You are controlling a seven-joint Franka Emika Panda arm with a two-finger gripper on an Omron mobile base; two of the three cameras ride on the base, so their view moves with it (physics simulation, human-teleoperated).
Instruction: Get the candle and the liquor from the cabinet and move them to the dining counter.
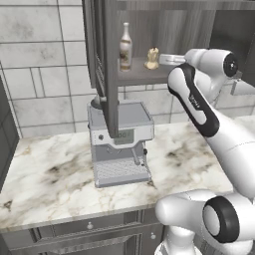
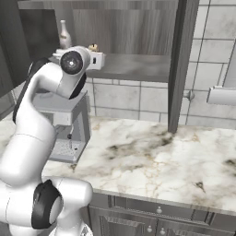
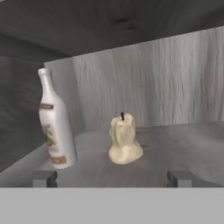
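The gripper [image 3: 112,178] is released, its fingertips spread wide and level with the cabinet [image 1: 102,60] shelf, aimed at the candle [image 3: 124,141] without touching it. The liquor [image 3: 53,121] stands upright just beside the candle, both on the shelf above the marble desk [image 1: 55,174].

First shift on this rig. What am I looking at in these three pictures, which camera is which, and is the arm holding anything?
A white robot arm reaches into an open wall cabinet. Two pictures come from cameras behind the arm, left and right; the third looks along the gripper, which hangs open and holds nothing. On the cabinet shelf stand a pale liquor bottle and a squat cream candle, apart from each other, the candle straight ahead of the gripper. Below, a coffee machine sits on the marble worktop.
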